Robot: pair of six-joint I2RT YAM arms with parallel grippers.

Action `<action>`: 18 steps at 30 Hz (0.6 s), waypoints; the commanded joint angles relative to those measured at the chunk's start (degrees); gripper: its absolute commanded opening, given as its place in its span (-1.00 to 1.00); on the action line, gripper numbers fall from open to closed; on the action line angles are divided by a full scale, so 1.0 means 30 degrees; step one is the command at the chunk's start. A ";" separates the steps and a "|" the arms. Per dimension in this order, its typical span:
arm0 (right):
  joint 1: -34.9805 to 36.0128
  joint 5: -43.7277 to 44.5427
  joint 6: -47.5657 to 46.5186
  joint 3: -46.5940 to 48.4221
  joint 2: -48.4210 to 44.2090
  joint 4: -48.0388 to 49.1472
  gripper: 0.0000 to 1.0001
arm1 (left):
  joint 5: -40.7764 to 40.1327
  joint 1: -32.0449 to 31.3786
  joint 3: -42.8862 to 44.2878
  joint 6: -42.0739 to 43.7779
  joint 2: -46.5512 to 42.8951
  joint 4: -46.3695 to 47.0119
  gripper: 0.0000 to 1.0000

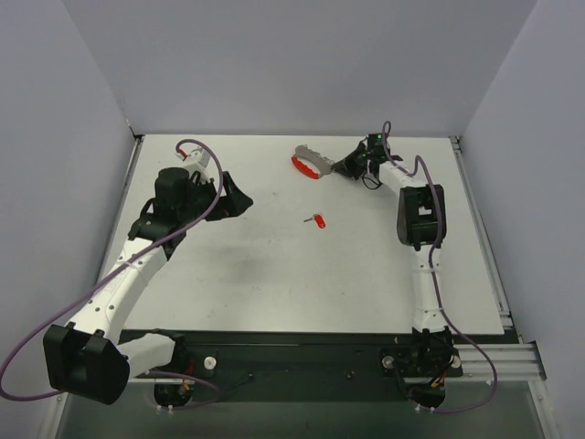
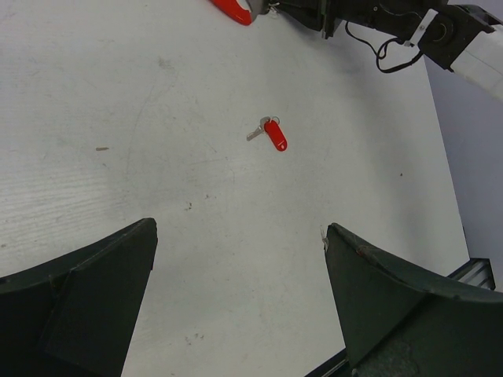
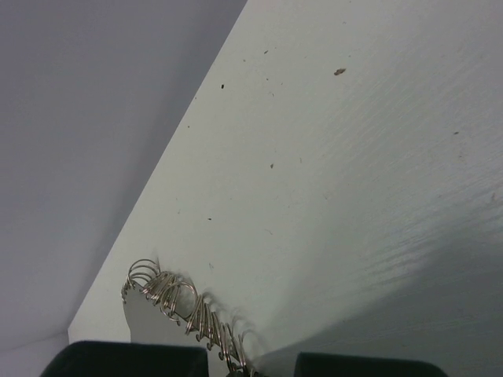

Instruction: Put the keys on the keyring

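The keyring (image 1: 309, 163) lies at the table's far middle, one arc red, the rest grey and toothed. My right gripper (image 1: 340, 167) is at the ring's right end, shut on it. In the right wrist view the grey arc (image 3: 177, 306) carries several small wire loops and runs down between the fingertips (image 3: 251, 369). A tiny red-headed key (image 1: 317, 220) lies alone on the table, nearer than the ring; the left wrist view shows it (image 2: 271, 133) well ahead of my left gripper (image 2: 240, 232). That gripper (image 1: 239, 201) is open and empty, left of the key.
White walls close the table at the back and on both sides. The right arm (image 2: 448, 31) and its black cable cross the top right of the left wrist view. A metal rail (image 1: 484, 352) runs along the near right edge.
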 commanded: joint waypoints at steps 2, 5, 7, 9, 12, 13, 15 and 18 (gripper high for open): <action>-0.0202 -0.0364 -0.0513 -0.1480 -0.1587 0.0497 -1.00 | 0.0136 -0.0038 0.0009 0.0195 -0.0274 0.0575 0.95; -0.0202 -0.0686 -0.0572 -0.1921 -0.2435 0.0995 -1.00 | 0.0136 -0.0038 -0.0021 0.0283 -0.0450 0.0488 0.95; -0.0202 -0.0978 -0.0718 -0.2098 -0.2819 0.1113 -1.00 | 0.0107 -0.0038 -0.0021 0.0312 -0.0595 0.0429 0.95; -0.0260 -0.1213 -0.0777 -0.2243 -0.3404 0.1229 -1.00 | 0.0136 -0.0038 -0.0021 0.0342 -0.0655 0.0371 0.95; -0.0290 -0.1478 -0.0923 -0.2448 -0.4195 0.1493 -1.00 | 0.0224 -0.0009 -0.0108 0.0342 -0.0801 0.0370 0.95; -0.0290 -0.1536 -0.0895 -0.2681 -0.4401 0.1639 -1.00 | 0.0195 -0.0009 -0.0196 0.0342 -0.0889 0.0370 0.95; -0.0261 -0.1800 -0.0836 -0.2946 -0.5016 0.1903 -1.00 | 0.0136 -0.0009 -0.0284 0.0342 -0.1006 0.0341 0.95; -0.0202 -0.2325 -0.0806 -0.3123 -0.5632 0.2167 -1.00 | 0.0107 -0.0008 -0.0431 0.0400 -0.1211 0.0254 0.95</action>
